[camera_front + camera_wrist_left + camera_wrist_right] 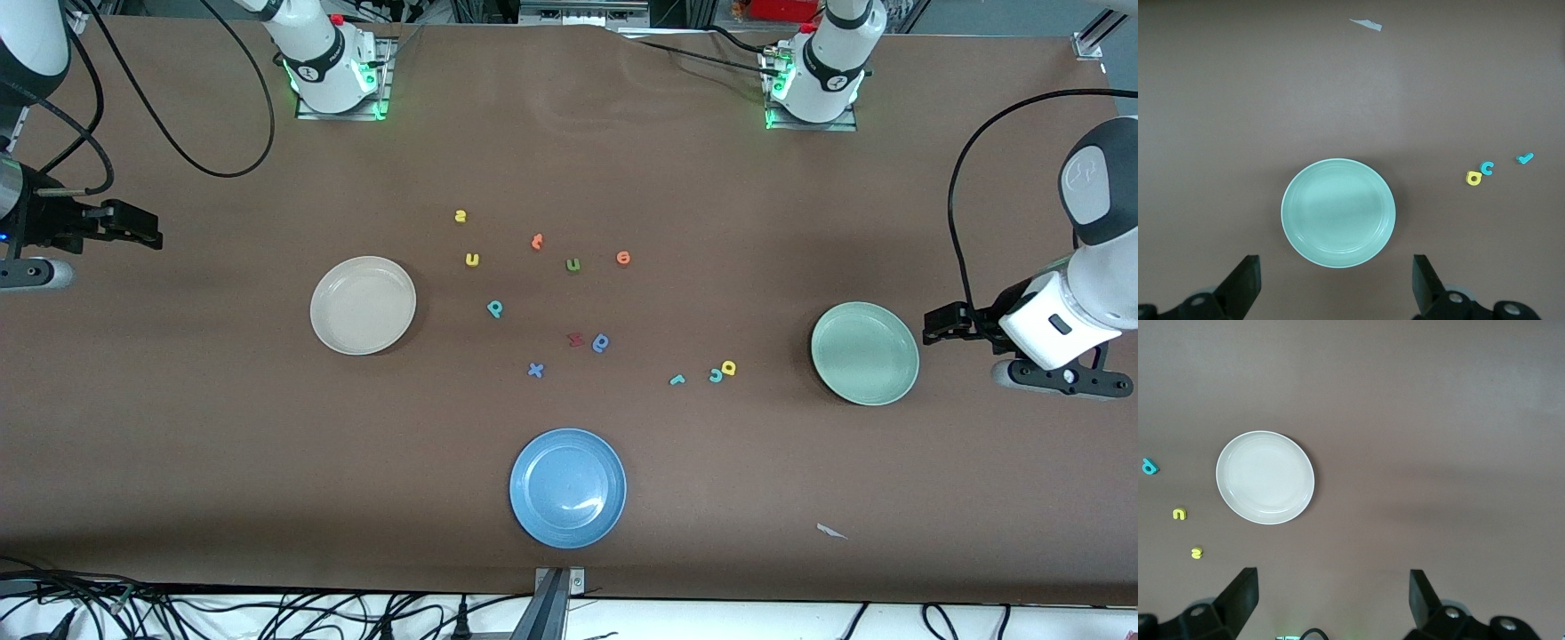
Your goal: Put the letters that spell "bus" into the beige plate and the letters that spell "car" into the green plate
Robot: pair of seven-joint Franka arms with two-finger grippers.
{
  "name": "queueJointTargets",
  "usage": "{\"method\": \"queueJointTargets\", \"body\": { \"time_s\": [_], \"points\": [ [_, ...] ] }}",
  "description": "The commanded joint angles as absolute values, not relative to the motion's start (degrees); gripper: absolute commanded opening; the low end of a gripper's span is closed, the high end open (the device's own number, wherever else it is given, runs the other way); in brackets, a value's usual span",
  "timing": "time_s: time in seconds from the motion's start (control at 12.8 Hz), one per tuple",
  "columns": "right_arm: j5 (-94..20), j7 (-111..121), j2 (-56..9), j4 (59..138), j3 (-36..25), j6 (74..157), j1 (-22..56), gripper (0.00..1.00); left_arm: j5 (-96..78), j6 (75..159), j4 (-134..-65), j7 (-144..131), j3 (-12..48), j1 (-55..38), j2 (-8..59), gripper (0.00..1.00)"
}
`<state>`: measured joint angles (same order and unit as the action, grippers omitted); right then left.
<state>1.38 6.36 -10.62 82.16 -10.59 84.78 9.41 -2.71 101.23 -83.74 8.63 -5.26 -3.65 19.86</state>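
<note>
My left claw (pixel 1335 283) hung wide open w/ nothing in it, high over the table at the frame's right edge, by the green plate (pixel 864 352). My right claw (pixel 1331 600) was open too, at the left edge. The beige plate (pixel 363 305) sat mid-left. All 12 letters lay in the middle, on the table.

High front overview; downward wrist views sharing green plate (pixel 1338 213), beige plate (pixel 1265 477).
</note>
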Motion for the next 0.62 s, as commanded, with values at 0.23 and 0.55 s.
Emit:
{"method": "queueJointTargets", "body": {
  "time_s": [0.23,0.55],
  "points": [
    [0.5,5.9,-10.0,82.2,-10.4,84.4,9.0,1.00,-4.5,101.2,-84.0,9.7,-5.0,-3.3,19.5,1.00],
    [0.5,5.9,-10.0,82.2,-10.4,84.4,9.1,1.00,-4.5,101.3,-83.9,8.3,-5.0,-4.1,20.2,1.00]
  ]
}}
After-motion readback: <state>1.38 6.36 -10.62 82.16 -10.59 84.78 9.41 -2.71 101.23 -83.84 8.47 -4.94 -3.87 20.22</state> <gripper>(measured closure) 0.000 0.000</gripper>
